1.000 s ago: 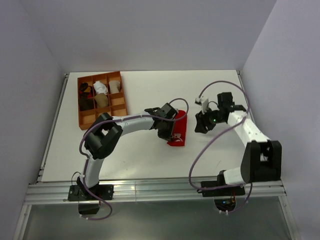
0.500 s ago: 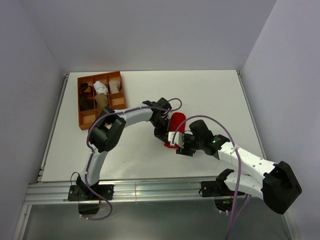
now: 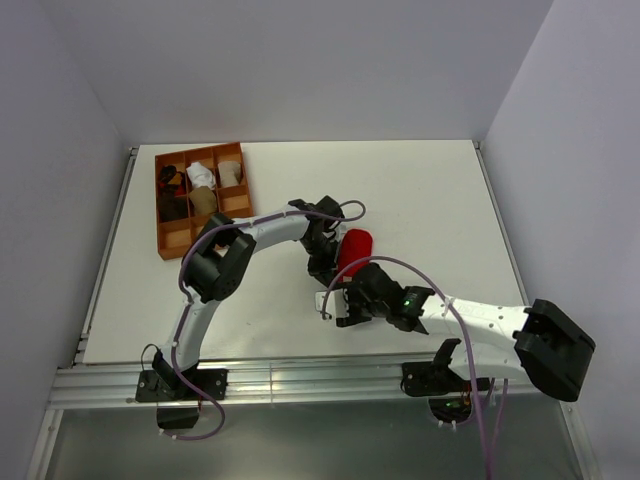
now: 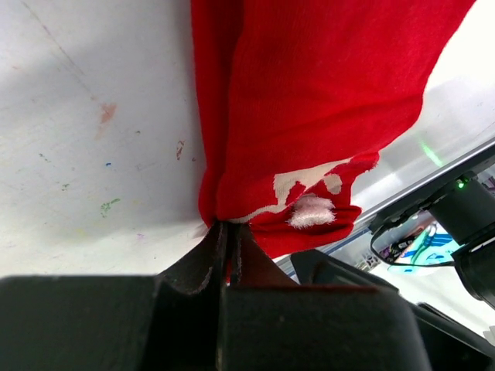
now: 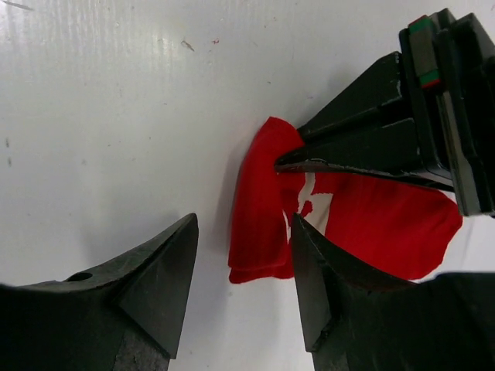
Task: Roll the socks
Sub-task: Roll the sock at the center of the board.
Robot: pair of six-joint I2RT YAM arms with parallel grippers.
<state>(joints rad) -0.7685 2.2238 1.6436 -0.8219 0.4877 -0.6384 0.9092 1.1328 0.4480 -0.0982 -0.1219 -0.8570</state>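
Observation:
A red sock (image 3: 355, 245) with a white pattern lies in the middle of the table. My left gripper (image 3: 327, 268) is shut on its near end; in the left wrist view the jaws (image 4: 228, 232) pinch the red fabric (image 4: 309, 116), which stretches away from them. My right gripper (image 3: 335, 305) is open just in front of that same end. In the right wrist view its fingertips (image 5: 244, 224) straddle the sock's folded edge (image 5: 259, 209) without touching it, and the left gripper's black fingers (image 5: 363, 147) lie across the sock.
An orange compartment tray (image 3: 170, 237) with several rolled socks stands at the back left. The right arm's body (image 4: 464, 224) is at the lower right, beside the sock's near end, in the left wrist view. White walls enclose the table on three sides.
My right arm has swung from the table's right side over to the sock's near end, its gripper open. My left gripper has stayed shut on the sock and shifted it slightly.

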